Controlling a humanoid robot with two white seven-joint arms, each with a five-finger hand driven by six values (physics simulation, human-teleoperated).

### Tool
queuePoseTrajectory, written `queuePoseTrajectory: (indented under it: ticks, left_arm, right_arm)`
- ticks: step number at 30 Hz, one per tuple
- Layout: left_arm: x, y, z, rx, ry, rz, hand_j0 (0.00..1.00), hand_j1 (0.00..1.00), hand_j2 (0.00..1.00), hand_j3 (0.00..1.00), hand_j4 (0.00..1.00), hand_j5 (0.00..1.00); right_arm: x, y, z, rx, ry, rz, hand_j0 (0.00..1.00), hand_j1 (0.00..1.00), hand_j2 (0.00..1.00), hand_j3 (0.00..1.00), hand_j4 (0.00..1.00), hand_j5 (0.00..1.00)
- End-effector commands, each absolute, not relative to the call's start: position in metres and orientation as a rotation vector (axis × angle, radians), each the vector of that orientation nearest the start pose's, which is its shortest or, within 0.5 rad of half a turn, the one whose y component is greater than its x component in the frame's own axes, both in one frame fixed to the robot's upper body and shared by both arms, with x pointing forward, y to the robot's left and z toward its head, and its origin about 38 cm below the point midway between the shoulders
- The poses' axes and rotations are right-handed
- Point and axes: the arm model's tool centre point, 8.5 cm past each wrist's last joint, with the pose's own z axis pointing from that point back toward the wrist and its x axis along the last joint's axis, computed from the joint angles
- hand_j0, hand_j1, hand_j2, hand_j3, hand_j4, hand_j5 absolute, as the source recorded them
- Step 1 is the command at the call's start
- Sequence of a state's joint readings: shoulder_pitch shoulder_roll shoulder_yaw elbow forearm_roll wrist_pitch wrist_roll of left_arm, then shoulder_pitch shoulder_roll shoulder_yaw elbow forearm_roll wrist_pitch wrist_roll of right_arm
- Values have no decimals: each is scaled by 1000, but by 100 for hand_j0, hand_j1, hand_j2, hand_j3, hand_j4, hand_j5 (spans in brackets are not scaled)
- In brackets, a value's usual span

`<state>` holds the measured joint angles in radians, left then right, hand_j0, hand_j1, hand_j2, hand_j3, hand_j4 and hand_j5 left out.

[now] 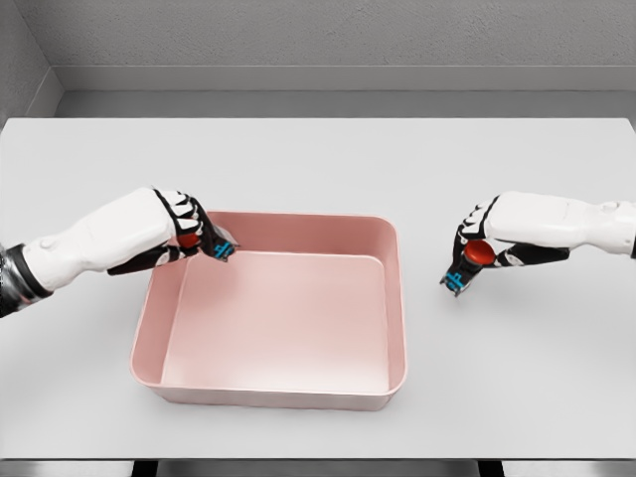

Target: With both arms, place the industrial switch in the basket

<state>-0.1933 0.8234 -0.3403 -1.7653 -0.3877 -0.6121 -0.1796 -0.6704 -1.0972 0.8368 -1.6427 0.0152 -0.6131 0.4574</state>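
Note:
A shallow pink basket [396, 298] sits mid-table, nothing lying inside it. My left hand [202, 238] hovers at the basket's far-left corner, fingers curled around a small industrial switch [221, 246] with a dark body, blue markings and a red button. My right hand [467, 260] is over the table, a short way right of the basket's right wall. It is shut on a second switch [478, 253], whose red button faces me and whose dark blue-marked end points down. Fingers hide most of both switches.
The white table [318, 159] runs wide around the basket, with its front edge near the bottom of the view. A grey wall stands behind the far edge.

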Motion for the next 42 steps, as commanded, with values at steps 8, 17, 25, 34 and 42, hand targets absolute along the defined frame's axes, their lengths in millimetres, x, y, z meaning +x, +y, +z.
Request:
queuePoseTrajectory:
  ticks: [8, 17, 25, 34, 42]
  left_arm:
    - [337, 270, 184, 255, -1862, -1801, 40, 40, 40, 40, 40, 40]
    - [336, 265, 179, 227, -1839, -1829, 40, 40, 40, 40, 40, 40]
    - [337, 263, 180, 227, -1854, -1817, 66, 66, 66, 66, 66, 66]
    - [339, 258, 182, 226, -1875, -1809, 74, 74, 74, 74, 74, 74]
    - [339, 257, 182, 225, -1877, -1807, 74, 74, 74, 74, 74, 74]
  right_arm:
    - [382, -314, 251, -105, -1535, 2018, 50, 50, 50, 50, 50, 50]
    - [385, -310, 262, -114, -1570, 2015, 50, 50, 50, 50, 50, 50]
    - [389, -297, 268, -104, -1614, 2022, 50, 50, 50, 50, 50, 50]
    - [393, -281, 277, -93, -1673, 2029, 50, 50, 50, 50, 50, 50]
    - [395, -269, 283, -81, -1716, 2034, 50, 50, 50, 50, 50, 50]
